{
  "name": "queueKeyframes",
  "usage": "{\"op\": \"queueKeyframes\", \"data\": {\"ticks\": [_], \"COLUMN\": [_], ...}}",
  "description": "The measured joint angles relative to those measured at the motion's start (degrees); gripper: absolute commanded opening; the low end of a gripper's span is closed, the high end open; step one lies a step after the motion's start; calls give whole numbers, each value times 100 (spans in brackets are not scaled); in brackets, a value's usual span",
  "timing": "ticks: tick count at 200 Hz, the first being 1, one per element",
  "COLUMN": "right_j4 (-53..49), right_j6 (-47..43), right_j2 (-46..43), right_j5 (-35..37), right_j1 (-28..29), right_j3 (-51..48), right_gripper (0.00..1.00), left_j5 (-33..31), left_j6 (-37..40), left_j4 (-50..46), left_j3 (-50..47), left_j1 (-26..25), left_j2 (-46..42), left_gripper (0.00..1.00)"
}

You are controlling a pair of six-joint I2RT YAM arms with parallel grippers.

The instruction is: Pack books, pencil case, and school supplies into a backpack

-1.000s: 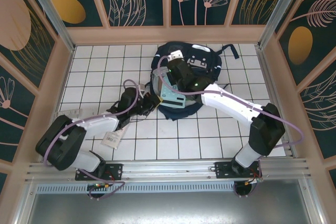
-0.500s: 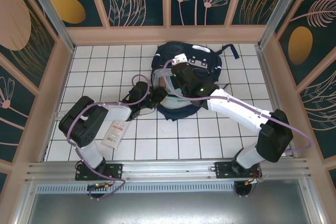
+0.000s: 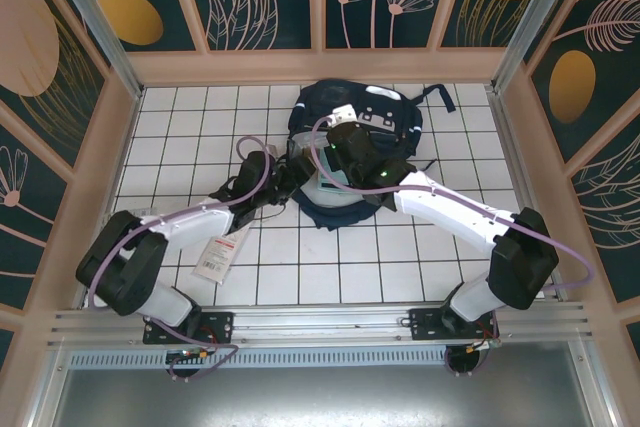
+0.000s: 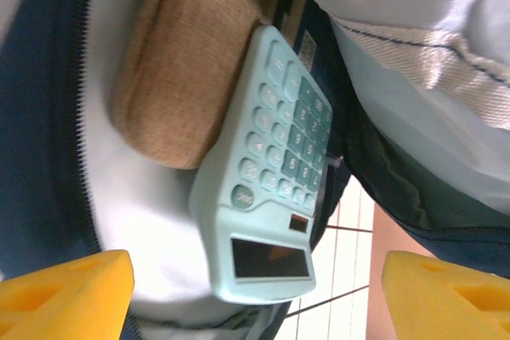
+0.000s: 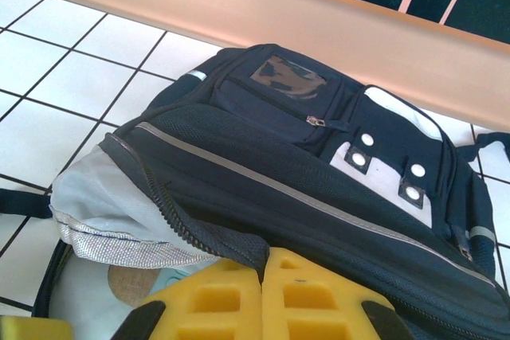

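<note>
calculator [image 4: 267,181] lies in the backpack [image 5: 319,165] mouth, touching the tan pencil case [image 4: 179,69] beside it. left gripper [image 4: 255,292] hangs at that mouth, jaws wide apart and empty. right gripper [image 5: 263,292] is pinched closed on the backpack's zipper edge. white packet [image 3: 218,255] lies apart, near-left of the backpack.

Calculator [image 4: 269,197] hides part of the pencil case [image 4: 182,69]

Legend: you can read no text here. The calculator [image 4: 263,189] key markings are blurred, the white packet [image 3: 218,255] shows illegibly small red print, and the backpack [image 5: 319,189] front patch [image 5: 285,76] is indistinct.
</note>
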Motion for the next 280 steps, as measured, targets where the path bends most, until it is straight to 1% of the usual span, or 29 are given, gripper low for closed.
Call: {"op": "queueKeyframes", "data": {"ticks": [29,34,38,62,102,107,111,113,135,151,193,211,231,259,280], "right_j4": [31,46,50,76,155,170,186,188,260,278,407,448,481,562,597], "right_j6": [4,4,4,2,2,2,2,2,2,2,4,7,9,26,26], "right_j2": [-2,-2,-2,-11,-39,-39,-42,-42,-55,-96,-125,-160,-212,-264,-299], "right_j5": [-94,-105,-111,-133,-149,-149,-151,-151,-173,-214,-308,-354,-407,-435,-450], "right_j1": [0,0,0,0,0,0,0,0,0,0,-11,-11,-11,-15,-15], "right_j3": [-87,-98,-105,-120,-199,-203,-210,-210,-258,-326,-481,-553,-597,-656,-699], "right_gripper": [0,0,0,0,0,0,0,0,0,0,0,0,0,0,0], "left_j5": [-415,-501,-573,-1023,-1508,-1537,-1565,-1569,-1648,-1801,-2273,-2350,-2341,-2173,-2114], "left_j6": [328,385,452,708,1025,1067,1095,1113,1213,1259,1274,1272,1255,1209,1189], "left_j4": [-756,-887,-992,-1591,-2151,-2221,-2267,-2288,-2549,-2787,-3351,-3440,-3539,-3574,-3486], "left_j3": [0,0,0,-9,-225,-260,-284,-299,-522,-754,-1132,-1349,-1639,-1941,-1969], "left_j1": [0,0,0,11,94,140,181,210,625,957,1257,1473,1674,1705,1718], "left_j2": [-426,-476,-516,-675,-848,-861,-872,-881,-1034,-1307,-2146,-2326,-2332,-2258,-2260], "left_gripper": [82,87,89,90,92,92,97,98,98,99,99,98,98,98,98]}}
